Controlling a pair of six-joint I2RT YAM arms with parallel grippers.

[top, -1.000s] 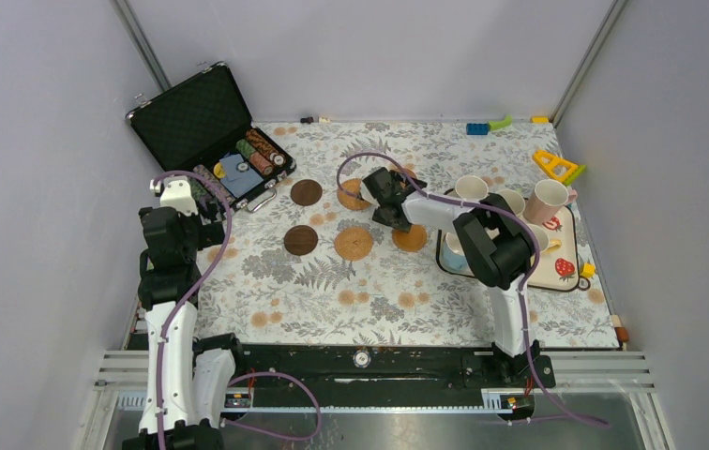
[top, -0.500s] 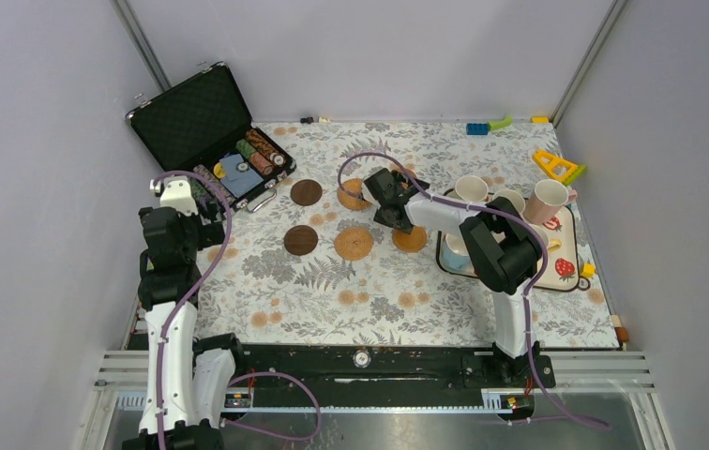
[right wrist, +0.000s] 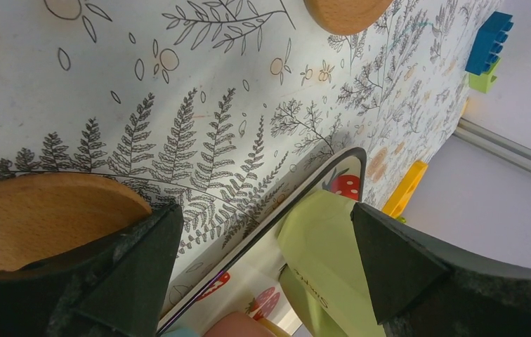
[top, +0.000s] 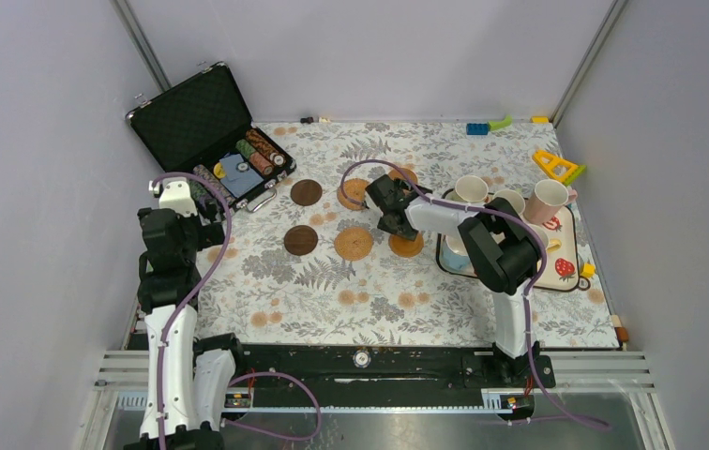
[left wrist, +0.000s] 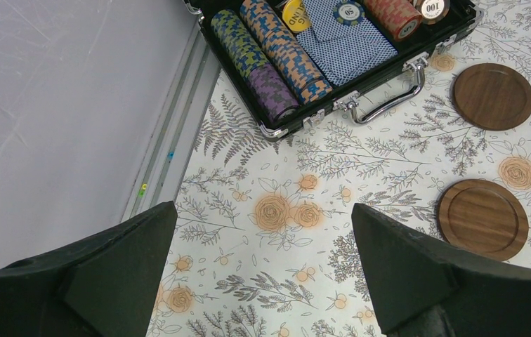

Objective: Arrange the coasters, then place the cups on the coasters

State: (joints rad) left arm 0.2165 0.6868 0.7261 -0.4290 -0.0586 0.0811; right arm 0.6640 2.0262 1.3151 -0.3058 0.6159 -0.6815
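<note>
Your right fingers [right wrist: 108, 281] are staying spread wide with nothing between them, and over the last second they are drifting a little toward the near edge of the counter [top: 332, 300]. The tan coaster [top: 406, 245] just beside them is shifting the same way. It is now lying more nearly in line with the middle coaster [top: 354, 244] and the dark coaster [top: 300, 240] of the near row. In the wrist view its rim is sitting right against one finger, which reads as a nudge rather than a lift.

The cups [top: 471, 187] are all still standing on the tray [top: 566, 281], so the arranging is looking nearly done and no cup is yet sitting on a coaster.

Your left fingers [left wrist: 403, 274] are hanging spread over the counter near the poker-chip case [left wrist: 333, 63], holding nothing.
</note>
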